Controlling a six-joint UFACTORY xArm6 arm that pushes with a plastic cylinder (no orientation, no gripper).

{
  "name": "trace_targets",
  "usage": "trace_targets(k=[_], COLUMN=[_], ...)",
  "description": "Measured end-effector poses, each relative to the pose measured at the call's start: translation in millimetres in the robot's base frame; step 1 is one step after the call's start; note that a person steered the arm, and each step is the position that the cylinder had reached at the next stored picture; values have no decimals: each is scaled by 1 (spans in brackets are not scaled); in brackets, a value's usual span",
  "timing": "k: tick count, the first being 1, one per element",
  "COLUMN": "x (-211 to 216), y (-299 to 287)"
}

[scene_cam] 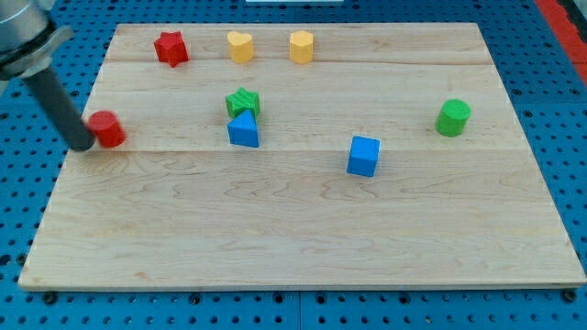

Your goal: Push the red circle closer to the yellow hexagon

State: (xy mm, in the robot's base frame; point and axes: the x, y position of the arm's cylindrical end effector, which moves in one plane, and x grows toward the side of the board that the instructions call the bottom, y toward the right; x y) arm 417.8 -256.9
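— Where is my tip [83, 146] seen?

— It is seen at the left edge of the wooden board [303, 257], about halfway between the top left and bottom left corners. It is pressed against the left side of the red circle [107, 129]. Nothing is held by it; it is only a plain rod, with no part to open or close.

— And the yellow hexagon [302, 46]?

— It is placed near the top edge, a little left of the middle, well apart from the red circle. Just beside it, to the left, a yellow heart [240, 46] is found, and further left a red star [171, 48].

— What is found in between?

— A green star [243, 102] is touching a blue triangle [243, 129] below it. A blue cube [363, 156] is set near the centre, and a green cylinder [452, 118] near the right edge.

— How is the surface?

— Pale wood in wide planks, laid on a blue pegboard [27, 183]. The lower half, towards the bottom edge, is left free of blocks.
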Motion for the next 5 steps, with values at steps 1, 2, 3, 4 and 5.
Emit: trace_targets(k=[1,2,3,4,5], x=[-38,-53,-71,-79,-100], y=[49,103,156,142,151])
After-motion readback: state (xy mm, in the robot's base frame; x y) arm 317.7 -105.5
